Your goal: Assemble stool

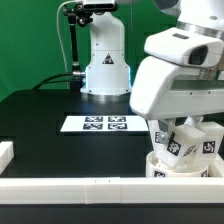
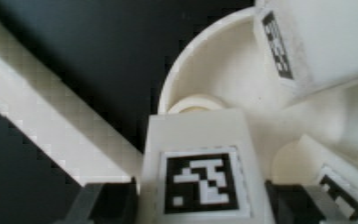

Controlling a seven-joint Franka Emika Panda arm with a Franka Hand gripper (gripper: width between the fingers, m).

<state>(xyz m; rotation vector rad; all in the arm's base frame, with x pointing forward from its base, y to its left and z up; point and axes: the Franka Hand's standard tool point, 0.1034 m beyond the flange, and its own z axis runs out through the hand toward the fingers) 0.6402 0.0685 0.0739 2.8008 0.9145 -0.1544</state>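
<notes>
Exterior view faces the arm across the table; wrist view hugs the seat (image 2: pixel 220 70).

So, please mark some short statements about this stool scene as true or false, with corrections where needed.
1. The marker board lies flat on the black table. True.
2. The seat sits at the exterior view's left. False: it is at that view's lower right, by the front rail.
3. The gripper is right over the seat. True.
4. In the wrist view, a tagged leg is between the fingers. True.
5. The leg is red. False: it is white.
</notes>
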